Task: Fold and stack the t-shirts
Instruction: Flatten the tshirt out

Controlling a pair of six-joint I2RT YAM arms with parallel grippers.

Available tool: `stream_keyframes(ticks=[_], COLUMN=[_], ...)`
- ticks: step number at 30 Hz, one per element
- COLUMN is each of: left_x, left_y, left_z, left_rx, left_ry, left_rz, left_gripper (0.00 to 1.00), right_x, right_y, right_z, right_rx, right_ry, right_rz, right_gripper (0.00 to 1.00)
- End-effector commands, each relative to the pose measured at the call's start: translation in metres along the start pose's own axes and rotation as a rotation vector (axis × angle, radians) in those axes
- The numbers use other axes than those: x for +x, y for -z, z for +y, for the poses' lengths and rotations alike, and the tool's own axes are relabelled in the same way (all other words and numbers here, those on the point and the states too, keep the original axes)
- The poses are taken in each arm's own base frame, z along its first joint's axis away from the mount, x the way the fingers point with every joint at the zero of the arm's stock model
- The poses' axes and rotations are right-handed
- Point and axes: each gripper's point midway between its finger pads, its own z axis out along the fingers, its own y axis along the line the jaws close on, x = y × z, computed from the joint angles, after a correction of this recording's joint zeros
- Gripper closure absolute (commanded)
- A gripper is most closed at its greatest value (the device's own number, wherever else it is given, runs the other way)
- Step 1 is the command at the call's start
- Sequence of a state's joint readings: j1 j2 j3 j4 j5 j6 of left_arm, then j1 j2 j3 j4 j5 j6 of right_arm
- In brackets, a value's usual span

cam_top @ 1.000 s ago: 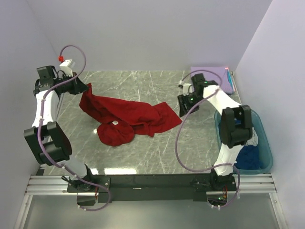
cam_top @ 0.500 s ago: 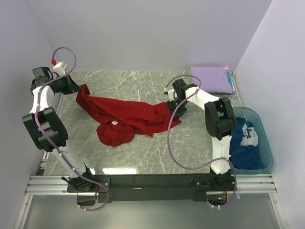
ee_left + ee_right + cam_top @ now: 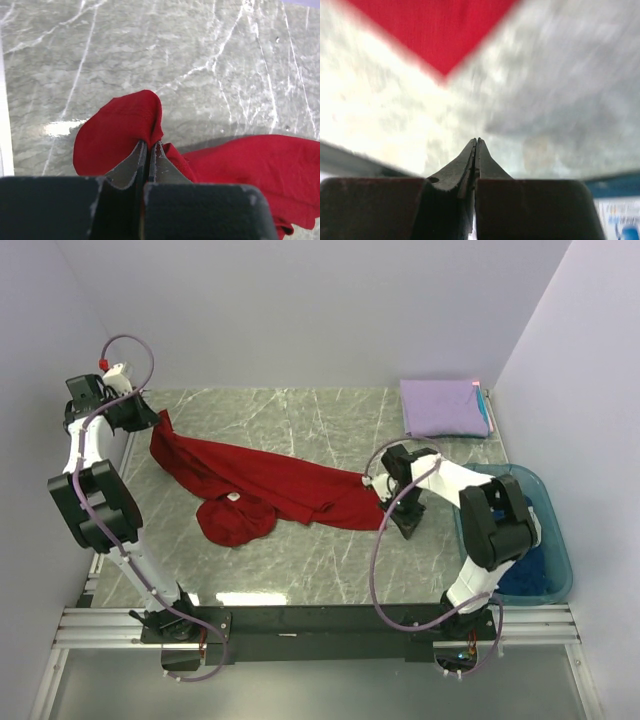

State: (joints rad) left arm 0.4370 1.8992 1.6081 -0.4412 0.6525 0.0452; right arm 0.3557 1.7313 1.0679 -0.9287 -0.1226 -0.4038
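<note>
The left fingers [image 3: 146, 150] are clamped together on a fold of the red t-shirt [image 3: 115, 132]. The cloth bulges out in a rounded lobe just past the tips and trails off to the right over the grey marbled counter [image 3: 200, 45]. Seen from above, this grip sits at the far left corner of the counter, with the pinched end of the shirt lifted toward the left fingers [image 3: 137, 413].

The right fingers [image 3: 475, 145] are pressed tip to tip with nothing between them. A pointed corner of red cloth lies ahead of them, apart from the tips, though this wrist view is blurred. From above, the right fingers [image 3: 407, 523] point down at the counter just beside the shirt's right edge.

The red t-shirt [image 3: 270, 480] stretches in a long, rumpled band from the left fingers across the middle of the counter [image 3: 330, 560]. A rounded bunch lies on its near side, with a white label [image 3: 232, 496] showing on it.

A folded lavender t-shirt [image 3: 445, 407] lies flat at the far right corner. A dark blue t-shirt [image 3: 525, 575] sits crumpled in the teal tub [image 3: 562, 555] at the right edge.
</note>
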Motion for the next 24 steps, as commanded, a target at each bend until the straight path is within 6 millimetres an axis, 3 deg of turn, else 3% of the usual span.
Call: stream_keyframes(ticks=[1,2,4,6,10,11,13,14,17,18,24], left_x=[-0.025,-0.022,-0.012,-0.001,0.015,0.017,0.023,0.024,0.027,0.027,0.029], left_y=[-0.004,-0.007,-0.015,-0.022,-0.029,-0.029,-0.031,-0.031,-0.03,-0.028,-0.024], left_z=[0.004,-0.001,-0.014,-0.028,-0.037,-0.037,-0.038,-0.038,-0.038,-0.039,-0.042], left_rx=[-0.021,0.003,0.039,0.077,0.085,0.086,0.092,0.095,0.096,0.099,0.102], left_ry=[-0.021,-0.02,-0.023,-0.025,-0.025,-0.022,-0.014,-0.017,-0.017,-0.021,-0.042], left_rz=[-0.061,-0.051,-0.018,0.01,0.04,0.045,0.061,0.064,0.07,0.07,0.073], left_gripper=[0.99,0.99,0.99,1.0,0.99,1.0,0.99,0.99,0.99,0.99,0.99], right_x=[0.024,0.019,-0.016,-0.049,-0.107,-0.117,-0.146,-0.156,-0.198,-0.206,-0.241], right_y=[0.027,0.033,0.06,0.092,0.118,0.115,0.109,0.105,0.099,0.085,0.044], right_z=[-0.004,0.0,0.015,0.038,0.079,0.096,0.102,0.114,0.118,0.123,0.119], right_rx=[0.043,0.019,-0.036,-0.1,-0.136,-0.137,-0.094,-0.081,-0.022,-0.02,0.039], right_ry=[0.137,0.135,0.135,0.133,0.184,0.221,0.214,0.248,0.257,0.265,0.26], right_rz=[0.066,0.041,-0.136,-0.314,-0.488,-0.491,-0.508,-0.511,-0.551,-0.526,-0.465], right_gripper=[1.0,0.93,0.64,0.59,0.59,0.59,0.57,0.55,0.45,0.42,0.41])
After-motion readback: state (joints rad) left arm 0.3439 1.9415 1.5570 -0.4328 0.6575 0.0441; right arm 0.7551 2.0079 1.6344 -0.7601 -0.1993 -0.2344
